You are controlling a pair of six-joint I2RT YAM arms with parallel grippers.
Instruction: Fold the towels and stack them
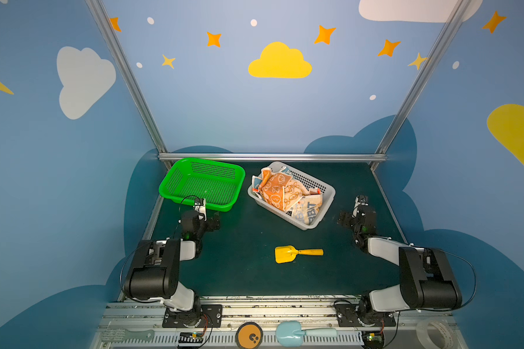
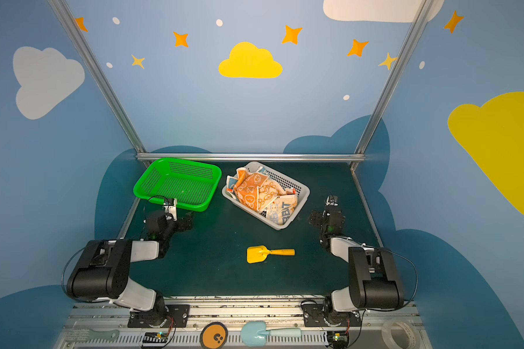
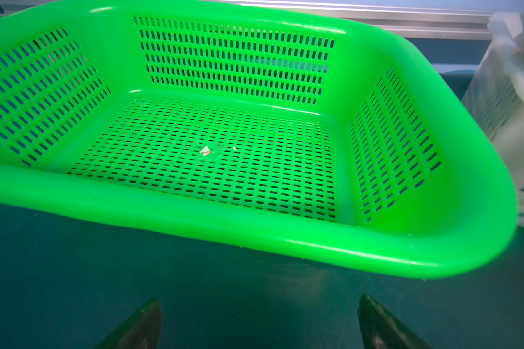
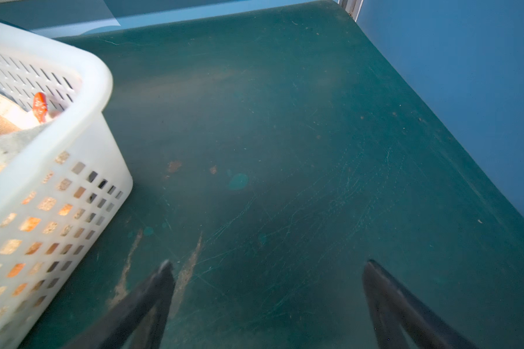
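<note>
The towels lie crumpled together in a white basket [image 1: 328, 189] at the back right of the dark green mat. The orange towel with white faces [image 1: 276, 189] is on top. The cream towel with block letters [image 1: 311, 210] is at the basket's near end. A cream-blue towel edge [image 1: 256, 182] shows at its far left side. My left gripper [image 3: 259, 299] is open and empty, low over the mat just in front of an empty green basket [image 3: 254, 229]. My right gripper [image 4: 269, 262] is open and empty over bare mat, to the right of the white basket [image 4: 99, 90].
A yellow toy shovel [image 1: 297, 253] lies on the mat in front of the white basket. The green basket [image 1: 176, 193] sits at the back left beside it. A metal frame bar [image 1: 270, 157] bounds the back. A blue scoop [image 1: 291, 332], an orange disc [image 1: 248, 335] and a tape roll [image 1: 434, 332] sit on the front rail.
</note>
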